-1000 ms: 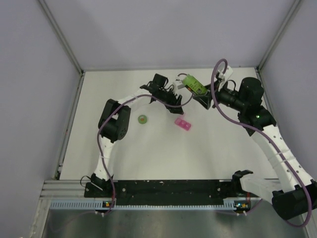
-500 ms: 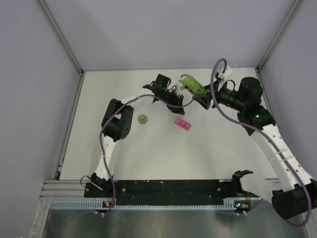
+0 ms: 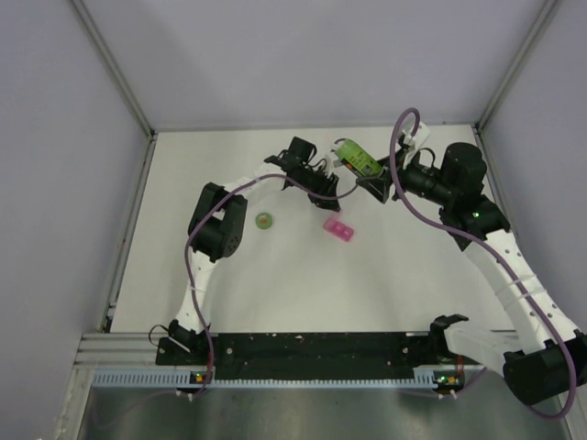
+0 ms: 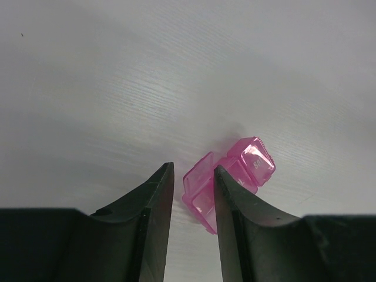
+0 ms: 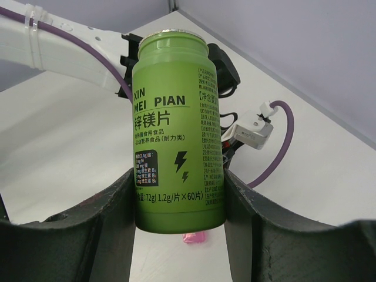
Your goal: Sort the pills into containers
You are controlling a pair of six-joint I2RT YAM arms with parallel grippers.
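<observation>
Left wrist view: the left gripper (image 4: 192,169) hangs above the white table (image 4: 117,76) with its jaws narrow and nothing between them. The pink pill box (image 4: 254,161) lies on the table below, slanted, just right of the gap. One lid seems raised, but which compartments stand open cannot be told.

Right wrist view: the right gripper (image 5: 179,202) clamps the green bottle (image 5: 176,117) around its lower body. The free end shows a bare bright rim and no cap. In the top external view the bottle is carried clear of the table, tilted, with its mouth toward the left gripper. A small green disc (image 3: 264,220), probably the cap, lies on the table left of the pill box.

The step in hand appears to be delivering pills from the bottle to the pill box. Recommended procedure:

1. Bring the mouth directly over one open compartment before tipping further; the box is not under the mouth now.
2. Tip slowly, because a sudden pour would likely scatter pills across the table.
3. Steady the box at an end wall with the left gripper, since so light a box will probably slide.
4. Keep the fingers off the lids.
</observation>
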